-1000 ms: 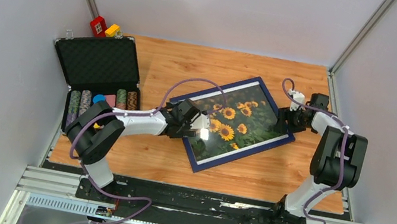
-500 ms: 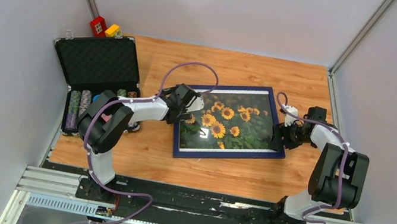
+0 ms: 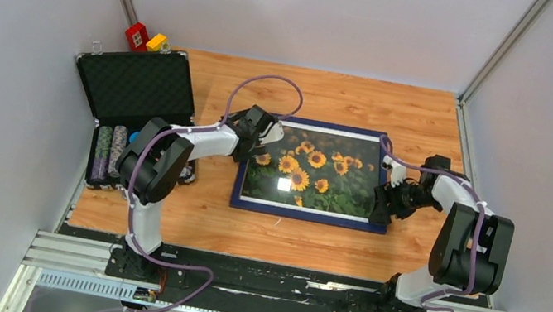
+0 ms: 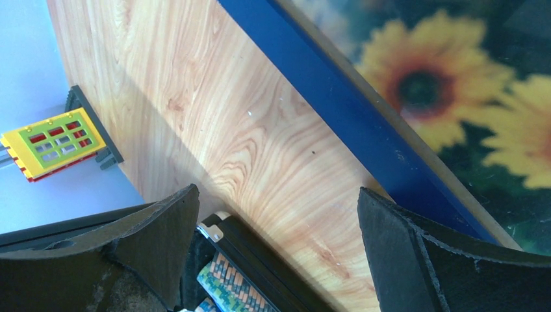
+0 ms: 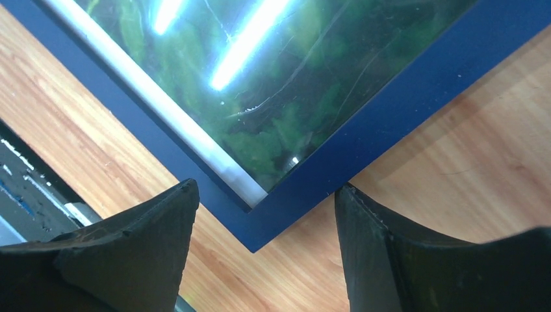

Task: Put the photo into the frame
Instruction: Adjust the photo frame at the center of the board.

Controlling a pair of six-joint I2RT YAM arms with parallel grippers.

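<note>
The photo (image 3: 313, 170) sits behind the pane of the frame (image 3: 301, 214), which lies flat, blue face up, on the table (image 3: 332, 98). My left gripper (image 4: 276, 201) hangs by its far-left corner, fingers wide apart. My right gripper (image 5: 266, 195) is spread, empty, above its near-right corner.

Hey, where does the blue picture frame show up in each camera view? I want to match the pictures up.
Top external: the frame lies flat in the middle of the table.
Left wrist: the frame shows as a blue border running diagonally from top centre to lower right.
Right wrist: the frame shows one corner, pointing down at centre.
Shared landmark: the photo under the pane, showing sunflowers or green leaves in every view.
</note>
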